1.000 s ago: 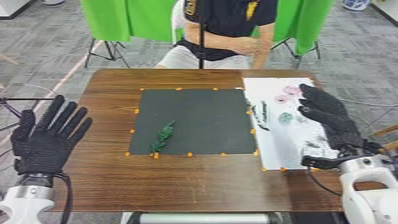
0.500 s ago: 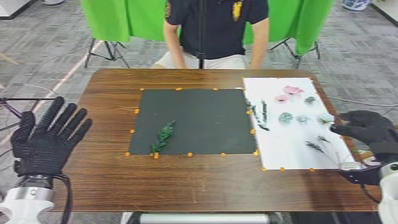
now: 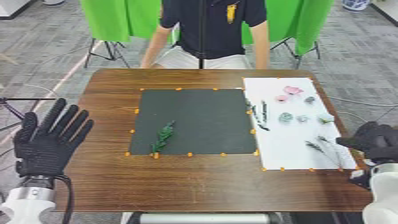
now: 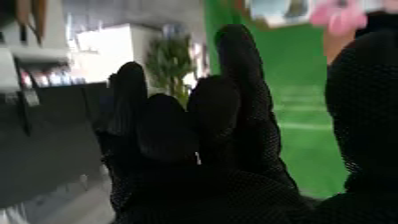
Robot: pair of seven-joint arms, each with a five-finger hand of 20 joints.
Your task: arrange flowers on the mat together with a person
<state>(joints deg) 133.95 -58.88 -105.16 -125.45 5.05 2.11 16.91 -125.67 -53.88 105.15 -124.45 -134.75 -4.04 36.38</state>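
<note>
With 12 o'clock at the far side, the brown tabletop point(image 3: 160, 185) bears a dark mat point(image 3: 195, 115) toward 11 o'clock and a white sheet point(image 3: 280, 142) toward 2. The left hand point(image 3: 44, 152) lies at 9 o'clock, fingers spread wide; the right hand point(image 3: 378, 142) is at 3, fingers loosely bent, thumb apart. The green sprig point(image 3: 164, 136) rests on the mat toward 7, well apart from the left fingers, between their 3 and 4 o'clock. From the right fingers, thin stems point(image 3: 315, 146) lie near 9, pink flowers point(image 3: 292, 90) at 11, pale green blooms point(image 3: 285, 117) around 10.
</note>
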